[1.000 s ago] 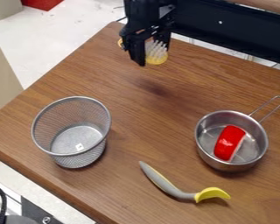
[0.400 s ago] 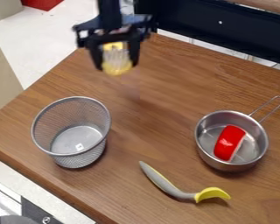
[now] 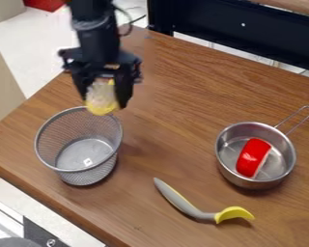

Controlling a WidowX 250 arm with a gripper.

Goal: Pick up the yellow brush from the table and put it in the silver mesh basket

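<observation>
Basically, gripper (image 3: 106, 105) fingers pinch brush (image 3: 101, 99) from both sides, likely for a steady hold; it hangs near far rim of basket (image 3: 86, 176).

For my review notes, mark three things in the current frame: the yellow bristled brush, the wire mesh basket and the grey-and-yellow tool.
Brush (image 3: 101, 97), camera view, on its pale bristles.
Mesh basket (image 3: 87, 177), camera view, on its near outer wall.
Grey-and-yellow tool (image 3: 193, 211), camera view, on its grey handle.
</observation>
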